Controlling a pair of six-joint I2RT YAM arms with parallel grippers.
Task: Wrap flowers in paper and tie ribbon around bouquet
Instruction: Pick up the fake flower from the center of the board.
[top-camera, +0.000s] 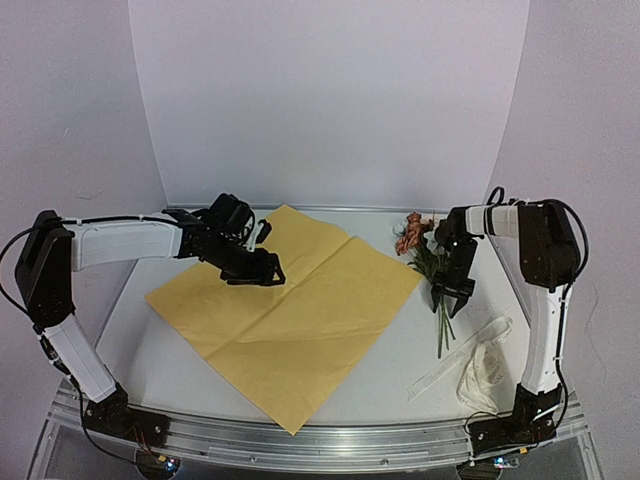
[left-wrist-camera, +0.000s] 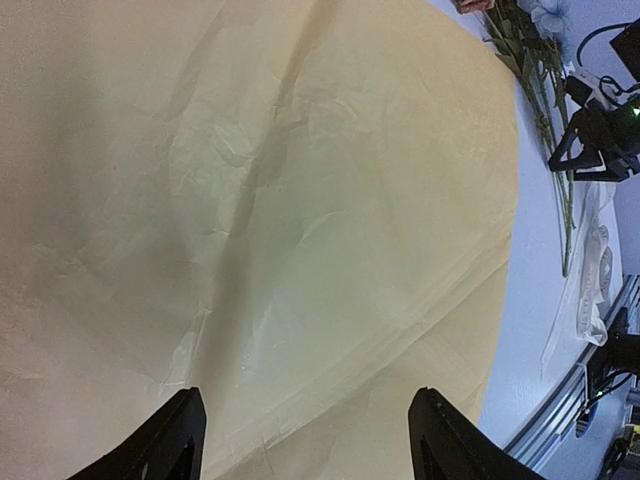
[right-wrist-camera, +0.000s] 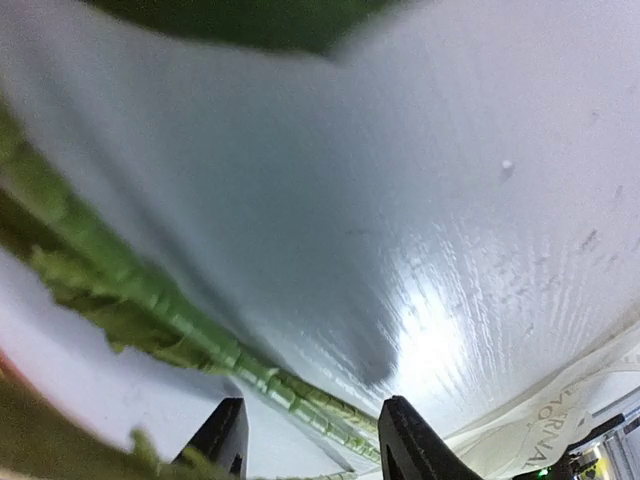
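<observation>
Seeing the paper (top-camera: 290, 320) spread flat in the middle, yellow face up, probably waiting as a bed for the stems. Spotting the flowers (top-camera: 428, 262) just right of it, lying front-to-back, blooms pointing far, stems nearward. Straddling those stems with the right gripper (top-camera: 452, 292), half-parted, clamping or not impossible to tell. Hovering the left gripper (top-camera: 272, 272) over the paper, wide, holding nothing.
</observation>
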